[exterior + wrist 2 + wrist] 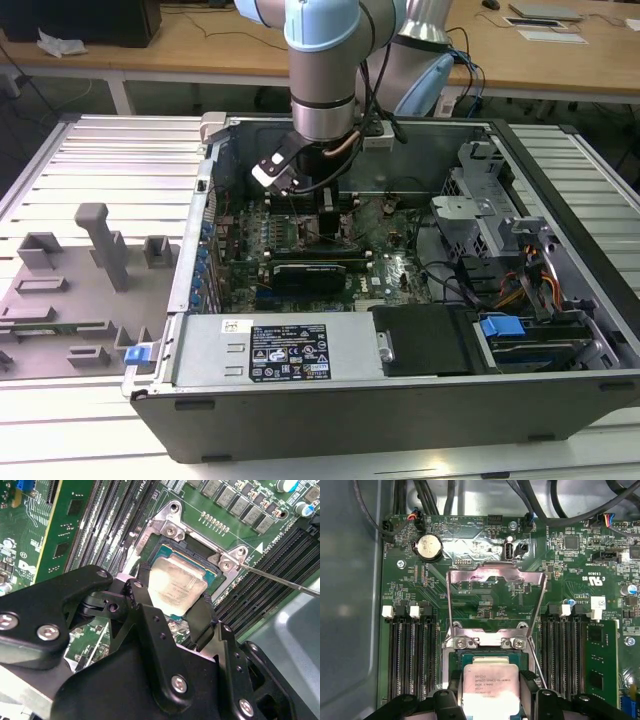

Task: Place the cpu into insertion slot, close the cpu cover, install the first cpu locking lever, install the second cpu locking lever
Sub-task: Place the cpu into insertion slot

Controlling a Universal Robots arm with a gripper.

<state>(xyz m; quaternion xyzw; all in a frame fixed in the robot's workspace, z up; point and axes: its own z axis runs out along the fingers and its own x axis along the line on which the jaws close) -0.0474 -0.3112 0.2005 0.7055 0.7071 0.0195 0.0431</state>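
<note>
1. Where the ribbed tabletop [110, 150] nears the exterior view's left edge, grey moulded fixtures [95, 260] lie beside the open computer case [400, 400].
2. The arm [322, 70] reaches down inside the case, near its far wall, to the green board [395, 270].
3. In the second wrist view the hand [175, 592] pinches the cpu [172, 582] by two opposite edges, at the insertion slot [197, 555].
4. In the first wrist view the cpu cover [495, 576] stands swung open, toward the coin battery [429, 547].
</note>
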